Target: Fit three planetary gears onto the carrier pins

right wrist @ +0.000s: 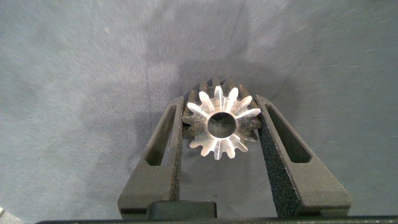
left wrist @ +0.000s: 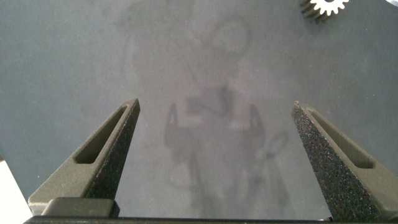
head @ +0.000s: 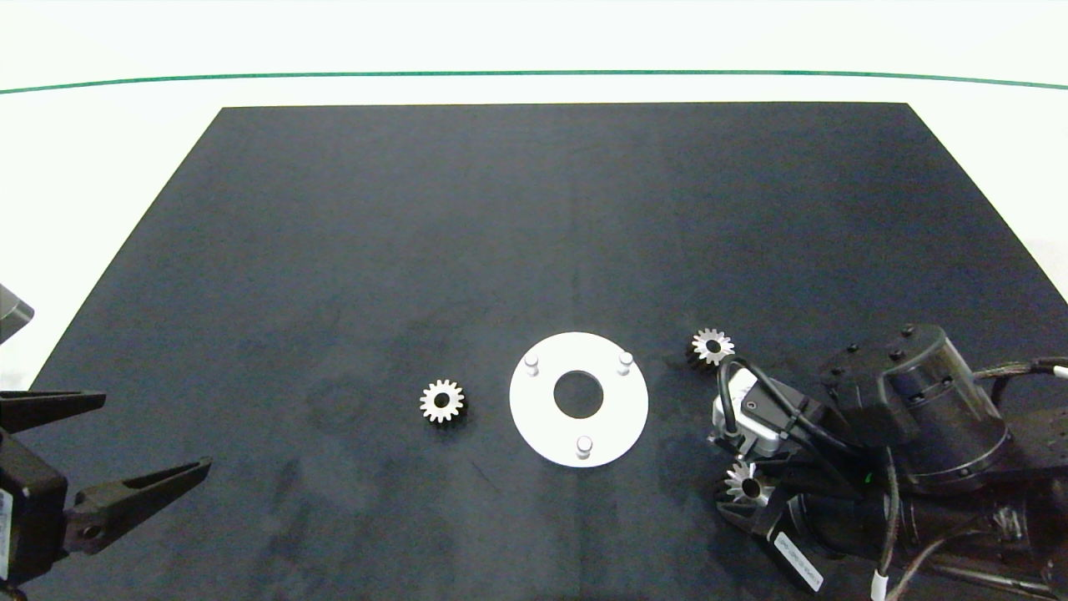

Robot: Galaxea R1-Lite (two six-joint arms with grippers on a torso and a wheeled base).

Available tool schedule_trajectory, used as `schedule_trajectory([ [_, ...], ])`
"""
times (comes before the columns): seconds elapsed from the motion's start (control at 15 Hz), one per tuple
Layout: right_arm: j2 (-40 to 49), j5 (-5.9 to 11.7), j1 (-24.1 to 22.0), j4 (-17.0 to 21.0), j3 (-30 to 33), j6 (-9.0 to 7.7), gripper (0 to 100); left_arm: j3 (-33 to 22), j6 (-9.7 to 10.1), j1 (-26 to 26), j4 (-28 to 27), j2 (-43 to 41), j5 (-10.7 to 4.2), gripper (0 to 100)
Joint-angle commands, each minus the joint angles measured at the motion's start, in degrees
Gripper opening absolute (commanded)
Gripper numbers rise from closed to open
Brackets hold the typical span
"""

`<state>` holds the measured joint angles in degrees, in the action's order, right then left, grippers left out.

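Note:
The white disc lies on the mat with its three carrier pins bare. One planetary gear lies flat to the disc's left; it also shows in the left wrist view, gear. A second gear lies to the disc's right. A third gear sits between the fingers of my right gripper, which is shut on its teeth, right of and nearer than the disc. My left gripper stands open and empty at the near left.
Everything lies on a black mat on a white table. A green line crosses the table's far side. My right arm covers the mat's near right corner, close to the second gear.

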<state>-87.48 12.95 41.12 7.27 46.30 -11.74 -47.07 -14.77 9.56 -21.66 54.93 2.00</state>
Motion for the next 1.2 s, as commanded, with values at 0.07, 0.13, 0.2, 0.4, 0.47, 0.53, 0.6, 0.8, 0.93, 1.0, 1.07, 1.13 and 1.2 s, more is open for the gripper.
schedule_trajectory([
  [0.07,2.6,0.15,0.5,0.3,0.1,-0.13,1,-0.3,-0.08,-0.1,-0.1,-0.3,-0.07,100],
  [0.13,2.9,0.06,1.3,1.5,0.2,-0.13,1,-0.7,-0.08,-0.2,-0.1,-0.3,-0.15,100],
  [0.2,3.2,0.06,2.0,2.4,0.4,-0.04,1,-0.8,-0.08,-0.2,-0.1,-0.3,-0.15,100],
  [0.4,2.1,0.15,2.6,4.1,5.9,-0.13,1,-1.2,-0.08,-0.3,-0.1,-0.7,-0.24,100],
  [0.47,1.3,0.15,3.0,7.6,9.8,-0.21,1,-1.4,-0.08,-0.4,-0.1,-1.1,-0.24,100],
  [0.53,0.5,0.15,3.4,11.5,14.2,-0.39,1,-2.2,-0.08,-0.4,-0.2,-1.5,-0.33,100],
  [0.6,0.0,0.06,3.4,12.7,15.8,-0.48,1,-2.4,-0.08,-0.5,-0.3,-1.7,-0.33,100],
  [0.8,-4.9,0.15,5.6,18.7,26.2,-1.09,1,-4.7,-0.08,-0.4,-3.7,-3.5,-0.33,100],
  [0.93,-8.1,0.33,7.4,22.4,31.0,-1.27,1,-5.4,-0.08,-0.4,-4.4,-4.3,-0.33,100],
  [1.0,-9.4,0.33,8.1,24.4,32.9,-1.62,1,-5.5,-0.08,-0.5,-4.4,-4.3,-0.33,100],
  [1.07,-10.8,0.50,8.7,25.1,34.1,-1.71,1,-5.5,-0.08,-0.4,-4.4,-4.2,-0.33,100],
  [1.13,-12.0,0.50,9.2,25.3,35.3,-1.80,1,-5.3,-0.08,-0.4,-4.4,-4.1,-0.33,100],
  [1.2,-13.2,0.59,9.4,25.3,36.2,-1.80,1,-5.2,-0.08,-0.2,-4.4,-4.2,-0.33,100],
])
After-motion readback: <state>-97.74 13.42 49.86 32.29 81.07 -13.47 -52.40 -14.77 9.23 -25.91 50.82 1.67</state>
